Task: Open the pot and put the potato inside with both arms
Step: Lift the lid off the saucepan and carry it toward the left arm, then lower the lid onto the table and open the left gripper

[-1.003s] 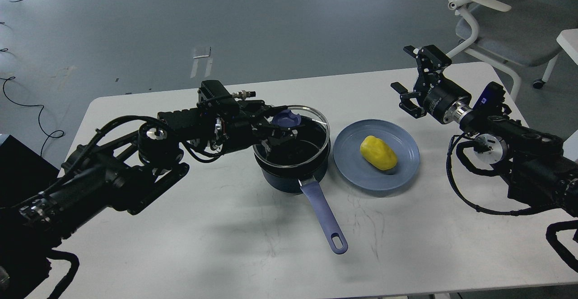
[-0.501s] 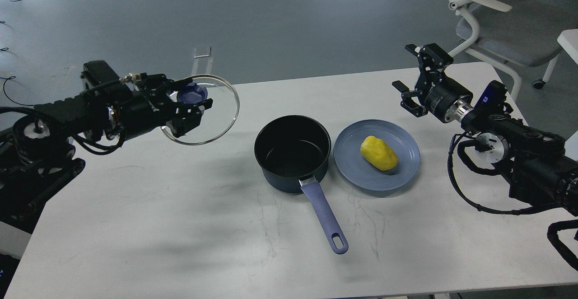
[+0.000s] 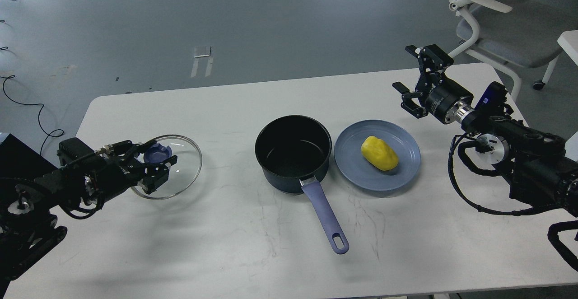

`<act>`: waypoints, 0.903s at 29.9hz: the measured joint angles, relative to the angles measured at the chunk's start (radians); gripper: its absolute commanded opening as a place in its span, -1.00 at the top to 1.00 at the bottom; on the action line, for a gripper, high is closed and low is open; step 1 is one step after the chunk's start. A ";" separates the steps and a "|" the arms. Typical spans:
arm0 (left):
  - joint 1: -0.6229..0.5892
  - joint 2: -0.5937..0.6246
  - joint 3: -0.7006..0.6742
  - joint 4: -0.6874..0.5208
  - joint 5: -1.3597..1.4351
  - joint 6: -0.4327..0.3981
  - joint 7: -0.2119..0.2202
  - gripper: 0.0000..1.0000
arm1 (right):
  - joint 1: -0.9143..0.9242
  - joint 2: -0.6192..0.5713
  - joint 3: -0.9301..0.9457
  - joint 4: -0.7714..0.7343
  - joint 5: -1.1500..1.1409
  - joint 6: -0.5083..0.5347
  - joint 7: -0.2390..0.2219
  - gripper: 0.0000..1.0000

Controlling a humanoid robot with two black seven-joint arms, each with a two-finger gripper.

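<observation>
The dark navy pot (image 3: pixel 293 152) stands uncovered at the table's middle, its periwinkle handle (image 3: pixel 326 220) pointing toward the front. The yellow potato (image 3: pixel 379 153) lies on a blue-grey plate (image 3: pixel 356 168) just right of the pot. My left gripper (image 3: pixel 156 163) is shut on the blue knob (image 3: pixel 157 152) of the glass lid (image 3: pixel 180 170), which sits low at the table's left, on or just above the surface. My right gripper (image 3: pixel 417 80) is open and empty, above the table's back right, beyond the plate.
The white table (image 3: pixel 253 254) has its front edge near the bottom of the view. A white and grey office chair (image 3: pixel 501 23) stands behind the table's right corner. Cables lie on the grey floor at the far left.
My left gripper lifted the glass lid off the pot, carried it left, then lowered it to the table's left side. The pot now stands uncovered. The right arm has barely moved.
</observation>
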 measured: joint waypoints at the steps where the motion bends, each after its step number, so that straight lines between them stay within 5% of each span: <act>1: 0.011 -0.011 0.000 0.016 -0.008 0.010 0.000 0.66 | -0.001 0.001 0.000 0.000 0.000 0.000 0.000 -1.00; 9: 0.059 -0.059 0.002 0.069 -0.049 0.043 0.000 0.59 | -0.012 0.002 0.000 0.000 0.000 0.000 0.000 -1.00; 15: 0.061 -0.095 0.003 0.106 -0.052 0.043 0.000 0.08 | -0.014 -0.001 0.000 0.001 0.000 0.000 0.000 -1.00; 19: 0.061 -0.110 0.003 0.110 -0.053 0.044 0.000 -0.67 | -0.014 -0.001 0.000 0.001 0.000 0.000 0.000 -1.00; 21: 0.061 -0.114 0.003 0.110 -0.054 0.044 0.000 -0.87 | -0.014 -0.002 0.000 0.001 0.000 0.000 0.000 -1.00; 27: 0.046 -0.113 0.003 0.104 -0.110 0.041 0.000 -0.95 | -0.013 -0.003 0.001 0.001 0.001 0.000 0.000 -1.00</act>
